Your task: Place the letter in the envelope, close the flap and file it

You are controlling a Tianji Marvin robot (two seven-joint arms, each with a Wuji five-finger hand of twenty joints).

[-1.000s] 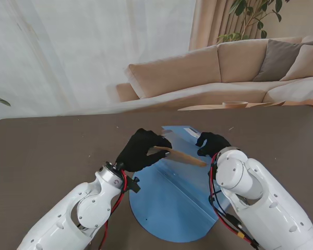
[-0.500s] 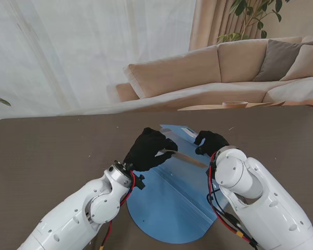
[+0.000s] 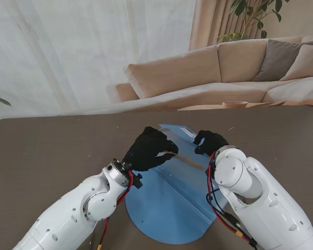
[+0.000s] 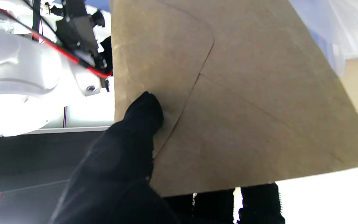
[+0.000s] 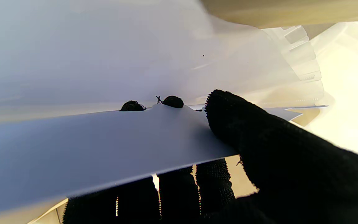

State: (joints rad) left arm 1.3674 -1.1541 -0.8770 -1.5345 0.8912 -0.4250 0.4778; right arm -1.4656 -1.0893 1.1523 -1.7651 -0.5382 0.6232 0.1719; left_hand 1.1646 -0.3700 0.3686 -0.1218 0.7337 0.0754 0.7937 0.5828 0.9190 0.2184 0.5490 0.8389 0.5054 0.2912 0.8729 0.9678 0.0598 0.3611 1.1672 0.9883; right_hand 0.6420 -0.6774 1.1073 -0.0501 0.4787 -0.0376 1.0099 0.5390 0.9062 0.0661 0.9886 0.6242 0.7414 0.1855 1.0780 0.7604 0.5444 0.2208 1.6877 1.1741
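Filing step, I judge: left hand (image 3: 146, 148) pinches sealed envelope (image 4: 228, 102) over blue folder (image 3: 172, 208); right hand (image 3: 211, 141) grips folder's far cover, holding it open; next, slide envelope edge into the gap.

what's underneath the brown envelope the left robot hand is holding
Under the envelope lies the open blue folder, whose edge the right robot hand grips. The left robot hand hides part; the envelope's contents cannot be seen.
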